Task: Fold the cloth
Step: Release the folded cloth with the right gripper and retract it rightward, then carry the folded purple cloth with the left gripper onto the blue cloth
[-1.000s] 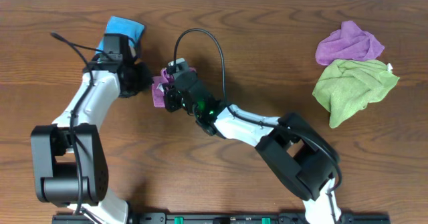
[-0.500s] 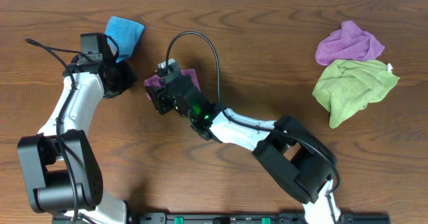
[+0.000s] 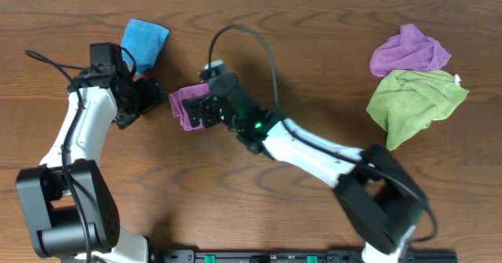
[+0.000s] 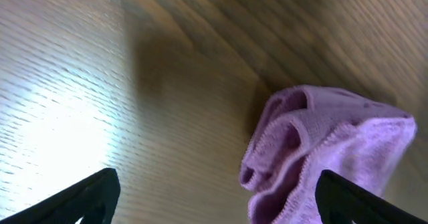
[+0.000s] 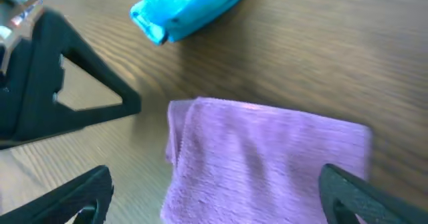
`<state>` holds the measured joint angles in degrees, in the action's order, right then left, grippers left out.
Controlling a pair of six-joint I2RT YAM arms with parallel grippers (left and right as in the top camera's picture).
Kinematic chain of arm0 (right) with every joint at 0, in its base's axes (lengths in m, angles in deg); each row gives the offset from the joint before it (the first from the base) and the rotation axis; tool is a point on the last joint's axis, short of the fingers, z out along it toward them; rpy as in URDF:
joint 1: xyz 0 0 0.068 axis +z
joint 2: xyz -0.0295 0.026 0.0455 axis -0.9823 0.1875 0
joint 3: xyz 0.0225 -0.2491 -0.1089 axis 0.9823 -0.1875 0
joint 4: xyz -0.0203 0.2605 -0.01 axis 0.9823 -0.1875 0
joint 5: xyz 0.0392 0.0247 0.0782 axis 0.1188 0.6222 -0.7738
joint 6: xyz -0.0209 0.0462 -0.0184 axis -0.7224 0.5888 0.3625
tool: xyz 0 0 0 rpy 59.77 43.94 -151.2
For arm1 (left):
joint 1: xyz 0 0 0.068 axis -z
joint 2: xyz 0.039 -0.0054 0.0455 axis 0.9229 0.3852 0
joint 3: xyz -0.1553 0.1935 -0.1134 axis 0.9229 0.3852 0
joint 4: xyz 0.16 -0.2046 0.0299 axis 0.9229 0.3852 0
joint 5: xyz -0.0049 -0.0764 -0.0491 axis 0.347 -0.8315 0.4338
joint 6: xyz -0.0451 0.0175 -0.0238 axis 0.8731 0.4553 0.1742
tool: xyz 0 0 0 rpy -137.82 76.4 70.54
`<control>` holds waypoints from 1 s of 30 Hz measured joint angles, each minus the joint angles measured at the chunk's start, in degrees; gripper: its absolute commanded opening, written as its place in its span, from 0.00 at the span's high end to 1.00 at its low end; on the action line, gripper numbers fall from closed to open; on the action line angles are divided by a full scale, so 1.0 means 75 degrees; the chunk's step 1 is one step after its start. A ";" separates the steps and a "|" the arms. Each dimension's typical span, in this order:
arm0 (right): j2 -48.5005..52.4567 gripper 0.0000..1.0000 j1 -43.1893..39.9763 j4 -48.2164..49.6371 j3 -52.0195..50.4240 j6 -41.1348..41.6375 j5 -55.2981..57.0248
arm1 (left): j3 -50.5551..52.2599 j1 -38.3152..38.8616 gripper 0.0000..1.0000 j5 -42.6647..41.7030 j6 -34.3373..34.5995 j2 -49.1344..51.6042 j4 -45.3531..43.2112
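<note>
Left hand (image 3: 147,100) has backed off to the left since a second ago, when it was right up against the magenta cloth (image 3: 183,106). The right hand (image 3: 205,112) has slid a bit to the right, and the cloth now lies flatter on the counter (image 3: 314,43).

Left hand: fingers spread wide, nothing in them, aimed at the cloth from just beside it with a strip of bare wood between. Its arm is bent at the elbow, running up the left edge.

Right hand: also spread, hovering low over the cloth with a fingertip to either side, not pinching it. That arm reaches diagonally across the counter, with a small green light (image 3: 252,124) glowing just behind the wrist.

The cloth is folded into a compact pad, its looped layers facing the left hand. It's partly under the right hand, so I can't really call its long axis.

Further out: a blue cloth (image 3: 146,40) bunched just behind the left hand, and a purple cloth (image 3: 409,51) touching a green cloth (image 3: 416,98) far right.
</note>
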<state>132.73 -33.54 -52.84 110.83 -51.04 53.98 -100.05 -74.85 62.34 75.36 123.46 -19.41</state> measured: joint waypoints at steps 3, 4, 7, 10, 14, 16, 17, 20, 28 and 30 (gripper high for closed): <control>-0.0560 0.01 -0.0163 -0.1107 0.0017 -0.0114 0.0009 | -0.0003 -0.0029 0.05 -0.0364 -0.0003 0.0000 0.0119; -0.0734 0.01 -0.0216 -0.1495 0.0023 -0.0184 0.0017 | -0.0003 -0.0047 0.05 -0.0510 0.0000 0.0000 0.0119; -0.1276 0.01 -0.0347 -0.2716 0.0032 -0.0440 0.0015 | -0.0006 -0.0087 0.05 -0.0909 0.0000 0.0000 0.0149; -0.1894 0.01 -0.0536 -0.4127 0.0029 -0.0702 0.0017 | -0.0012 -0.0090 0.05 -0.1169 0.0000 0.0000 0.0210; -0.2617 0.01 -0.0863 -0.5517 0.0009 -0.1075 0.0035 | -0.0015 -0.0093 0.05 -0.1346 0.0000 0.0000 0.0265; -0.2987 0.01 -0.1008 -0.5802 -0.0122 -0.1236 0.0070 | -0.0015 -0.0090 0.05 -0.1399 0.0000 0.0000 0.0259; -0.3174 0.01 -0.1075 -0.5869 -0.0230 -0.1288 0.0076 | -0.0015 -0.0090 0.05 -0.1411 0.0003 0.0000 0.0274; -0.3963 0.01 -0.1288 -0.5887 -0.0901 -0.1408 0.0105 | -0.0015 -0.0090 0.05 -0.1463 0.0006 0.0000 0.0286; -0.6292 0.01 -0.1521 -0.5694 -0.3060 -0.1303 0.0119 | -0.0015 -0.0085 0.05 -0.1719 0.0032 0.0000 0.0280; -0.6878 0.01 -0.1521 -0.5671 -0.3552 -0.1110 0.0131 | -0.0015 -0.0085 0.05 -0.1821 0.0032 0.0000 0.0280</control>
<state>81.15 -44.95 -95.37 84.19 -59.37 54.97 -100.16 -75.49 48.68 75.61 123.46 -17.31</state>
